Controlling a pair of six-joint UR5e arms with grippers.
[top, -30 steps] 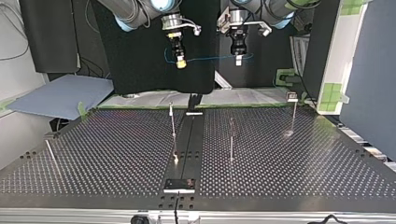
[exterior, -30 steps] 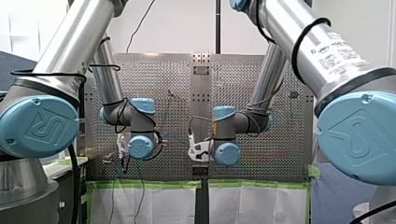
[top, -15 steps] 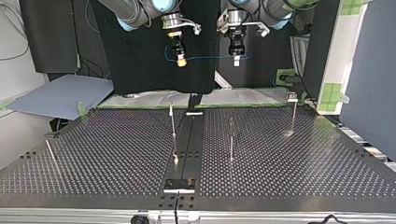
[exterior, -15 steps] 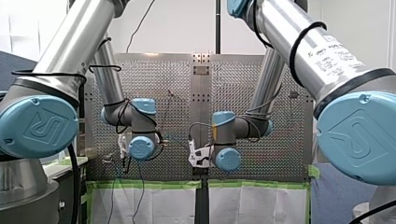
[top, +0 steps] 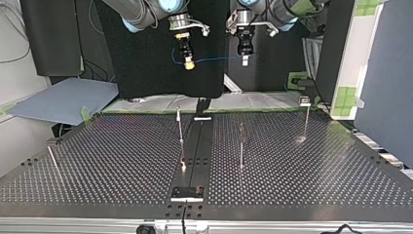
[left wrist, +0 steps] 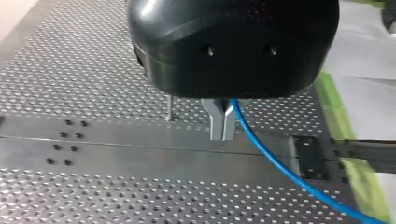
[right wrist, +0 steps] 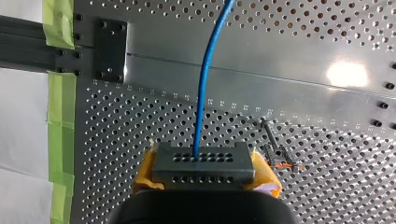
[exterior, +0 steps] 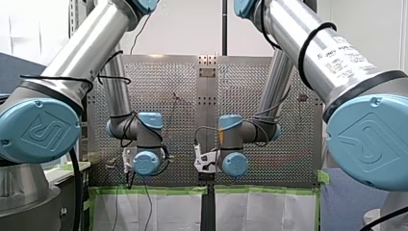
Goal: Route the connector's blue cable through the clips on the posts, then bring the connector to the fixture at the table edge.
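perforated table (top: 316, 168) | right fingers (right wrist: 267, 183) clamp connector (right wrist: 203, 164) | left fingers (left wrist: 215, 122) seemingly pinch cable (left wrist: 261, 149)

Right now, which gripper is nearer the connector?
Right. My right gripper holds the connector between its yellow pads; my left gripper is apart from it, pinching the blue cable further along.

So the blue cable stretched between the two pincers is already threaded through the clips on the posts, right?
Not yet. The blue cable is stretched between my left pincer and my right pincer, which holds the connector, but the top view shows it in the air, clear of all the posts.
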